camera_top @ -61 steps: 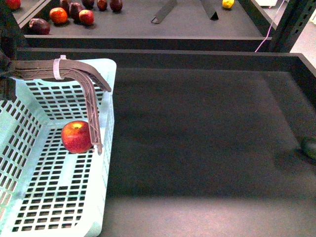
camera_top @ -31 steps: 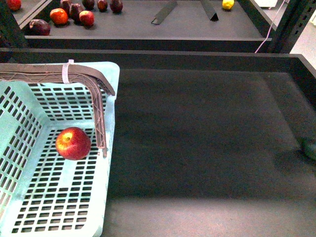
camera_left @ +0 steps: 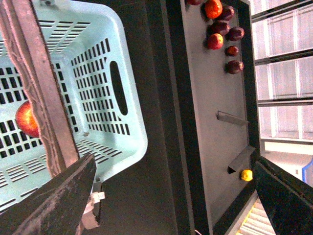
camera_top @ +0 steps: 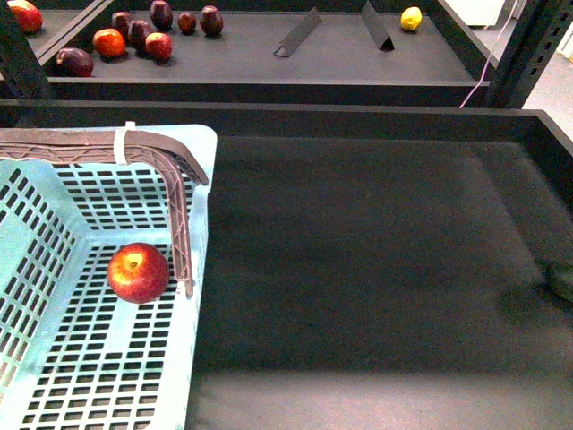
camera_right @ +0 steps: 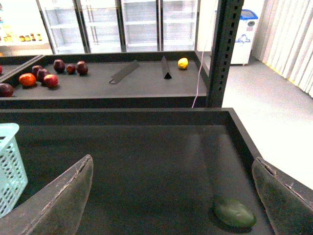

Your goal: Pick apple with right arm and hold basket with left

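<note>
The red apple [camera_top: 138,272] lies on the slotted floor of the pale mint basket [camera_top: 199,269], close to its right wall and next to the brown ribbed handle [camera_top: 175,193]. The left wrist view shows the same apple [camera_left: 27,120] partly hidden behind the handle [camera_left: 41,93] inside the basket [camera_left: 122,127]. My left gripper [camera_left: 173,200] hangs open above the basket's corner and touches nothing. Over the dark tray my right gripper [camera_right: 171,196] stands open and empty, far from the basket [camera_right: 9,166]. Neither gripper shows in the front view.
A green oval thing [camera_top: 562,279] lies at the tray's right edge [camera_right: 234,215]. The far shelf holds several dark red and orange fruits [camera_top: 134,36], a small yellow fruit [camera_top: 411,18] and two dark wedges [camera_top: 340,31]. A dark metal post [camera_top: 528,54] rises at the right.
The left arm that stood at the basket's handle a second ago has left the front view. The basket has shifted slightly, and the apple rolled left, then settled beside the handle.
</note>
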Motion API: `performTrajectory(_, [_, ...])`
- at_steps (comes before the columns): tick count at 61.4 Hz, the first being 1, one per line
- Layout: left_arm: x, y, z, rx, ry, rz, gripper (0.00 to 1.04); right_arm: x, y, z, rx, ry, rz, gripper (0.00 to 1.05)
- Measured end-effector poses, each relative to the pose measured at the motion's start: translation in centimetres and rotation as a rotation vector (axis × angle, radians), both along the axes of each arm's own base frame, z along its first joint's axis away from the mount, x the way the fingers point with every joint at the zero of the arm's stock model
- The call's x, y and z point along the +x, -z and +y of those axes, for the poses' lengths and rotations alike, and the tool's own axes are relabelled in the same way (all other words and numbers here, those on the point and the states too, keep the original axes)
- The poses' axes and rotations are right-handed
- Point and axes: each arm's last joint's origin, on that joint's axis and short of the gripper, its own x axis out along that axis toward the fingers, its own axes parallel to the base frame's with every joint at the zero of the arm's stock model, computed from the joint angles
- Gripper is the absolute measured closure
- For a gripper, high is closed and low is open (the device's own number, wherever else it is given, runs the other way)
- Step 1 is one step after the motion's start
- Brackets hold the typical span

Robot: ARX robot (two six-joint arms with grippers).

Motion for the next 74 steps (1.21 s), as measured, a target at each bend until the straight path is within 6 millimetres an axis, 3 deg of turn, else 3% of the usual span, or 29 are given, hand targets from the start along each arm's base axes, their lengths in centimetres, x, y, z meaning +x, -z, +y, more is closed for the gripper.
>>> performTrajectory(6, [-0.1, -0.2, 0.0, 0.005, 0.023, -0.014, 0.08, 0.0, 0.0, 0.0, 0.000, 0.000, 0.000, 0.09])
performTrajectory(9, [-0.3, 0.5, 0.6, 0.047, 0.229, -0.150, 0.18, 0.0, 0.0, 0.0, 0.000, -0.002, 0.000, 0.09])
performTrajectory(12, [-1.1, 1.3, 1.4, 0.209, 0.379, -0.270, 0.27, 0.0, 0.0, 0.0, 0.000, -0.001, 0.000, 0.09])
performTrajectory(16, [-3.0, 2.6, 3.0, 0.565, 0.503, -0.384, 0.41, 0.0, 0.0, 0.0, 0.000, 0.001, 0.000, 0.09])
performTrajectory(19, [-4.4, 3.2, 4.1, 0.828, 0.544, -0.402, 0.52, 0.0, 0.0, 0.0, 0.000, 0.001, 0.000, 0.09])
performTrajectory(23, [-5.7, 4.1, 5.2, 1.021, 0.569, -0.375, 0.64, 0.0, 0.0, 0.0, 0.000, 0.001, 0.000, 0.09])
performTrajectory(36, [-9.1, 7.2, 7.4, 1.190, 0.631, -0.305, 1.02, 0.0, 0.0, 0.0, 0.000, 0.001, 0.000, 0.09])
performTrajectory(74, [-15.1, 10.6, 10.6, 1.221, 0.631, -0.297, 1.01, 0.0, 0.0, 0.0, 0.000, 0.000, 0.000, 0.09])
